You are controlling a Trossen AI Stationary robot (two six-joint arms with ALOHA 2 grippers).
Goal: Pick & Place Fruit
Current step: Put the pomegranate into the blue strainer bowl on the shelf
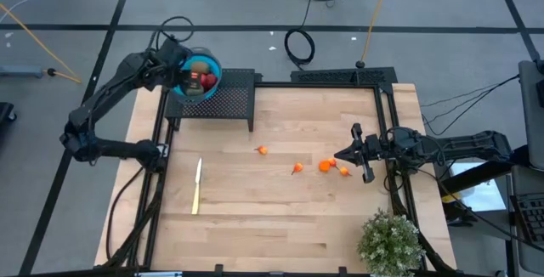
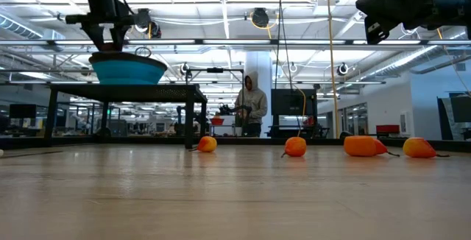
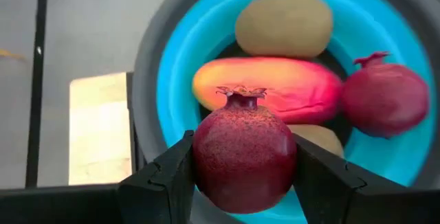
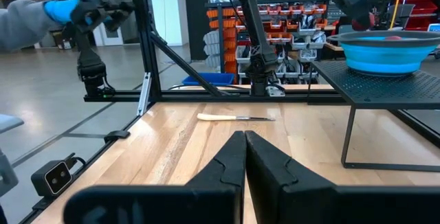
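Note:
My left gripper [image 1: 189, 71] hangs over the round blue bowl [image 3: 172, 66], shut on a dark red round fruit [image 3: 244, 159]. The bowl stands on a black raised rack [image 1: 229, 98] at the table's far left. In the bowl lie an elongated red-orange fruit [image 3: 268, 86], an olive-green oval [image 3: 284, 25] with another partly hidden under the pile, and a second dark red round fruit [image 3: 385, 97]. Several tiny orange fruits [image 1: 325, 165] rest on the wooden table near its right side. Just to their right, my right gripper [image 1: 338, 155] is shut, level and holding nothing. My left gripper pinches the dark red round fruit by its two opposite sides [image 3: 206, 162], one finger [image 3: 168, 179] on each. The fingers slant down from above. The fruit is lifted clear over the bowl, its crown [image 3: 240, 97] turned away from the wrist.
A slim pale knife [image 1: 197, 185] lies on the table's left half. A potted plant [image 1: 391, 243] stands at the near right corner. Black frame rails border the table. In the room beyond, a person [image 2: 252, 104] stands behind the table.

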